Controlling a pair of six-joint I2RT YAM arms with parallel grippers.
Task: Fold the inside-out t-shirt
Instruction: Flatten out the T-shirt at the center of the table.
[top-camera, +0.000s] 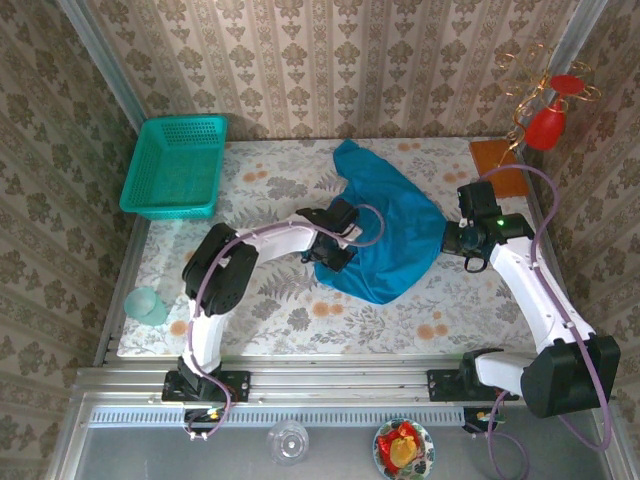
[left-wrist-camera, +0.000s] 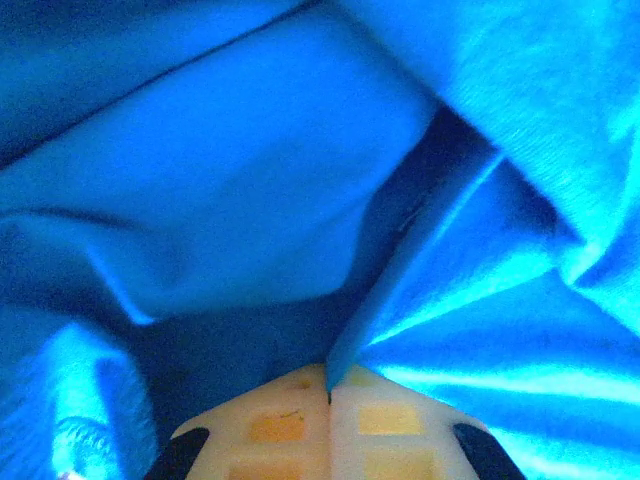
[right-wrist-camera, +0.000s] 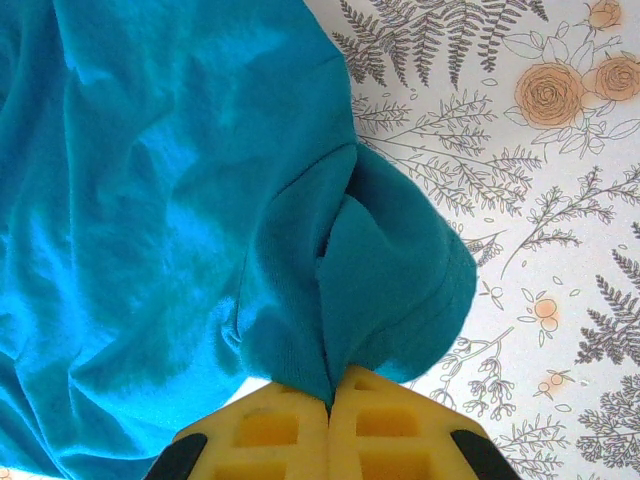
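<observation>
Teal t-shirt (top-camera: 395, 235) lies in a crumpled heap on the middle-right of the flowery table (top-camera: 290, 310), well apart from the green basket (top-camera: 175, 165). The left gripper (left-wrist-camera: 330, 385) is squeezed tight on a fold of the cloth at the heap's left side. The right gripper (right-wrist-camera: 330, 395) is squeezed tight too, pinching a bunched bit that looks like a sleeve at the right edge. I think this is the spreading-out step, because the shirt is not flat and no fold is made yet. Next, both claws should lift and pull gently apart, so the cloth opens out flat without slipping free.
</observation>
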